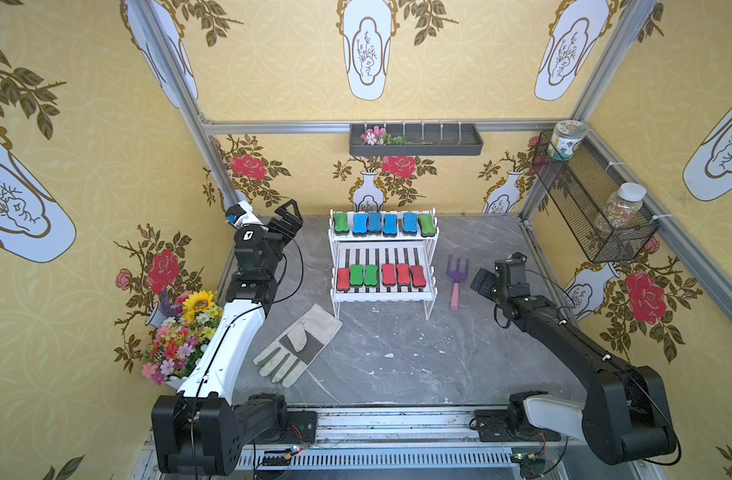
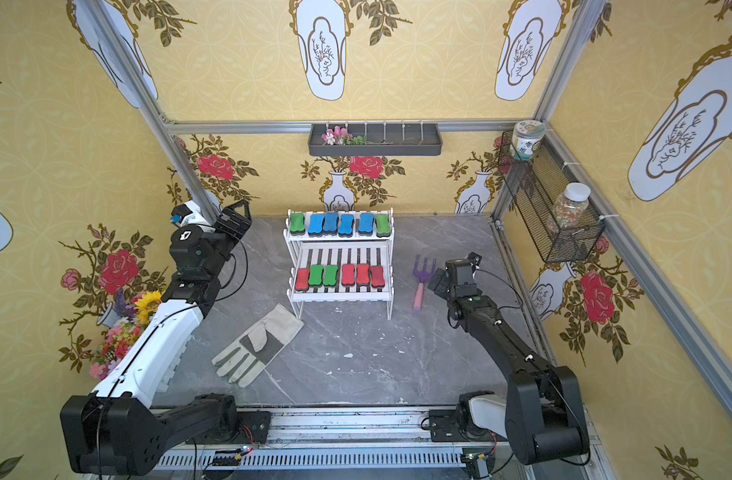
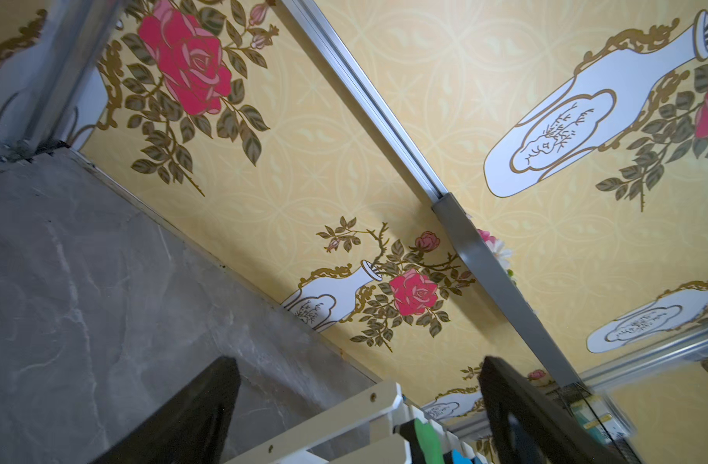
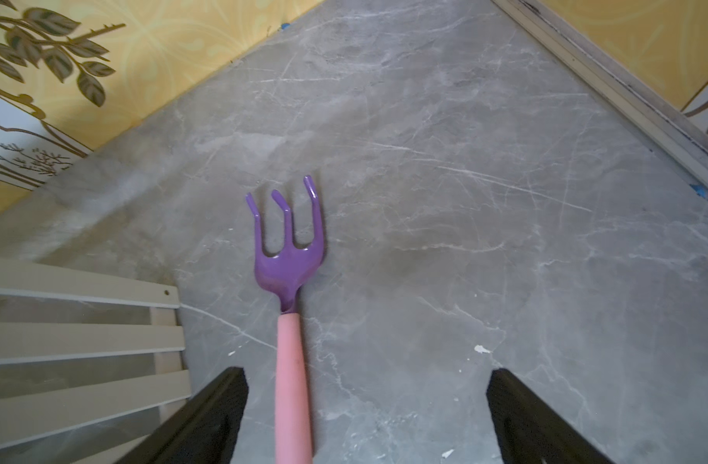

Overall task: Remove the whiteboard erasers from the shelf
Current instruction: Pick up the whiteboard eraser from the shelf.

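Observation:
The white two-tier shelf [image 1: 380,296] [image 2: 339,296] stands at the back middle of the grey table. Its upper tier holds a row of several whiteboard erasers, blue ones [image 1: 374,223] between two green ones [image 1: 340,222]. On the lower tier lie several more, red [image 1: 402,274] and green [image 1: 356,275]. My left gripper [image 1: 288,218] [image 3: 358,367] hangs open left of the upper tier, with the shelf's corner [image 3: 344,418] and a green eraser [image 3: 426,442] below its fingers. My right gripper [image 1: 481,279] [image 4: 368,375] is open and empty, right of the shelf above the table.
A purple garden fork [image 1: 456,278] [image 4: 290,261] with a pink handle lies between the shelf and my right gripper. A work glove [image 1: 297,345] lies front left of the shelf. A flower bunch [image 1: 185,332] sits by the left wall. Wall tray [image 1: 416,141] behind, wire basket [image 1: 592,208] right.

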